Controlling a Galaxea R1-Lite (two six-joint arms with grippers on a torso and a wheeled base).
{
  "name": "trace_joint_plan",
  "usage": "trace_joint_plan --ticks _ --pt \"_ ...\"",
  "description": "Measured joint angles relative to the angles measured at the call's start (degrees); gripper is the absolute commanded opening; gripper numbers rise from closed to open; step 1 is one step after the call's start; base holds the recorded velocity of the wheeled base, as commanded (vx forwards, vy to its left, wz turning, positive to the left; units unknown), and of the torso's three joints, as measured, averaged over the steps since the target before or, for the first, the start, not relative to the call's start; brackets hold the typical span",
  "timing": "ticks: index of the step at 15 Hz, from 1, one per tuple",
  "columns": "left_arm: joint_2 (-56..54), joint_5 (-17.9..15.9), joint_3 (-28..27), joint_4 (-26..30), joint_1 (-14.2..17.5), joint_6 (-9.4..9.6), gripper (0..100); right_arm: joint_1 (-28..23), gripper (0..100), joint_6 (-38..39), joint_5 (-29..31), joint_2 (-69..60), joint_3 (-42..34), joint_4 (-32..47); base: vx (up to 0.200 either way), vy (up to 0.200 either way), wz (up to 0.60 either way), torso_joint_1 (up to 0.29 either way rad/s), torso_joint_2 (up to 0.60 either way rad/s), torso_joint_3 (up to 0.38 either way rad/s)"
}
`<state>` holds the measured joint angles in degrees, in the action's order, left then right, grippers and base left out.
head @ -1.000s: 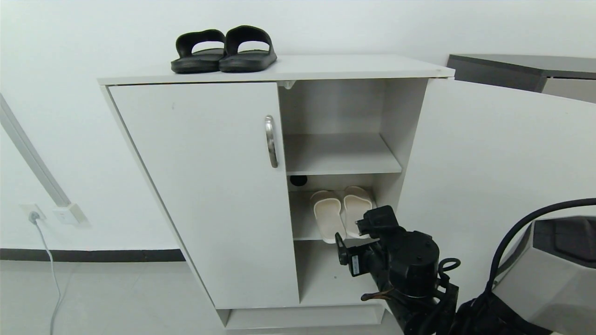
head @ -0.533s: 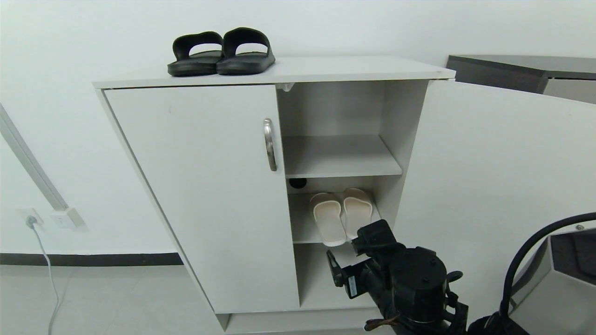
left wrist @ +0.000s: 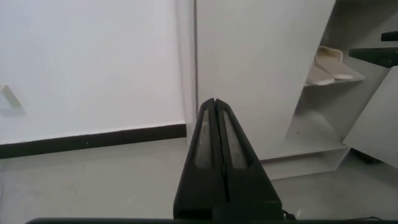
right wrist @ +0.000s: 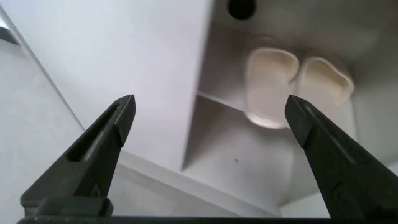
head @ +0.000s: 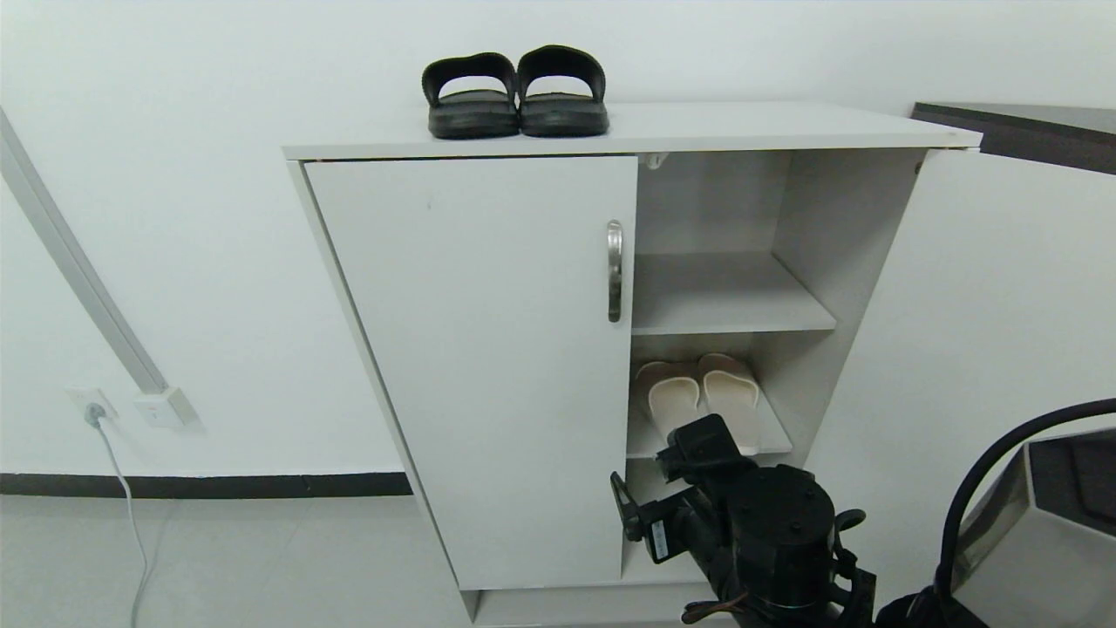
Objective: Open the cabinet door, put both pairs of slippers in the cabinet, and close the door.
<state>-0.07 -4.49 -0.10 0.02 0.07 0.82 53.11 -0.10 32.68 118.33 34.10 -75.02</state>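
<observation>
Right pincer [right wrist: 210, 102] spread wide, holding nothing. Beyond fingers [right wrist: 102, 146]: cream slippers [right wrist: 270, 87] side by side on cabinet shelf [right wrist: 227, 104], near its front edge. Shut door panel [right wrist: 124, 56] beside them. Dark round hole [right wrist: 239, 7] above slippers.

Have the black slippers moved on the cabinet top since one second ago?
No. The black slippers sit at the same place above the closed left door. The whole head view shifted sideways, so the camera moved, not they.
</observation>
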Motion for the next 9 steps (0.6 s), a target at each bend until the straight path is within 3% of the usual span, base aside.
trace_joint_plan --ticks 6,9 --pt "0.0 0.0 0.0 0.0 0.0 -0.09 0 -0.1 100 0.0 0.0 0.1 0.1 -0.2 0.000 0.200 0.00 0.004 0.00 0.003" --pt "0.0 0.2 0.0 0.0 0.0 -0.22 0 0.0 100 0.0 -0.1 0.2 0.1 -0.2 0.000 0.000 0.00 0.000 0.00 0.000"
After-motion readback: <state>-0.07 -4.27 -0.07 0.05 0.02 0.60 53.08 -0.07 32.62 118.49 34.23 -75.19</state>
